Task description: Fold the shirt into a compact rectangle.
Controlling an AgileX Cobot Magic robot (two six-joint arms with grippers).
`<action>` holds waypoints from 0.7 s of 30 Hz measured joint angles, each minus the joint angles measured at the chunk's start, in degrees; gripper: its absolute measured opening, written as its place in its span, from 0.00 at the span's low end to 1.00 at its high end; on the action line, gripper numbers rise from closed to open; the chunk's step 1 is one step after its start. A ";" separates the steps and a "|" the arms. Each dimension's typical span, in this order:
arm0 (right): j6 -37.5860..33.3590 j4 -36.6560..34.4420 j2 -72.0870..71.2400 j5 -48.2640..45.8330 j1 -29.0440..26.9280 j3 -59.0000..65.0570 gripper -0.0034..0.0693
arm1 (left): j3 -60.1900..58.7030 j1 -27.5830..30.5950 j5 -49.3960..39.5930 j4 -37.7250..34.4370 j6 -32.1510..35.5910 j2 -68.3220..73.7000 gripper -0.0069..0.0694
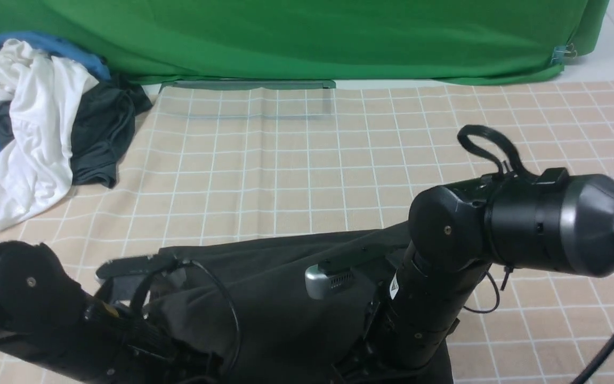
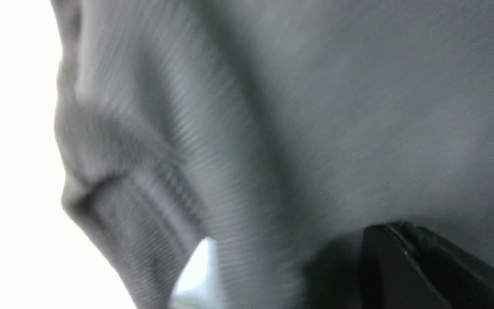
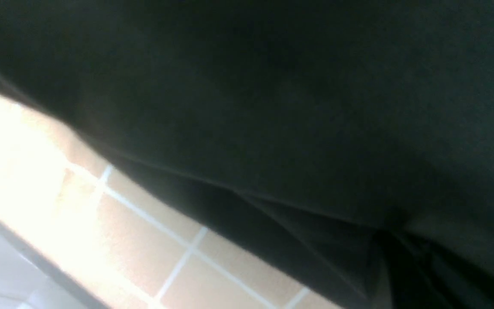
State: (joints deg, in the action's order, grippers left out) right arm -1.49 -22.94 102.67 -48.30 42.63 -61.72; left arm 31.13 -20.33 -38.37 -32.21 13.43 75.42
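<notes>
The shirt (image 1: 264, 298), very dark and rumpled, lies at the near edge of the checked cloth and is bunched up between my two arms. In the front view both grippers are hidden by the arms and the cloth. In the left wrist view my left gripper (image 2: 395, 229) has its black fingers pressed together, and the shirt lies at their tip. In the right wrist view the shirt (image 3: 272, 107) fills most of the frame, and its folds run together at my right gripper (image 3: 386, 240), which is shut on them.
A pile of white, blue and dark grey clothes (image 1: 35, 122) lies at the back left. A green backdrop (image 1: 307, 37) hangs behind the table. The beige checked tablecloth (image 1: 296, 160) stretches beyond the shirt, with a clear flat board (image 1: 248, 98) at its far edge.
</notes>
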 joint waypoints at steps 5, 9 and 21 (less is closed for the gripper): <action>0.50 -0.08 -5.72 2.14 0.00 -0.10 0.09 | 2.29 -0.03 -0.69 -4.34 0.38 -3.13 0.12; 0.50 0.60 -6.45 2.86 0.00 -0.12 0.09 | 2.31 -1.87 0.13 -9.66 4.36 -1.55 0.12; 1.80 2.14 -6.22 2.87 -3.62 -0.12 0.09 | 2.87 -13.58 3.86 -1.91 -4.90 11.57 0.12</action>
State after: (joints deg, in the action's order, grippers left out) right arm 0.31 -20.81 96.45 -45.43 39.01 -61.83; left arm 34.00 -33.91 -34.50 -34.12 8.52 87.00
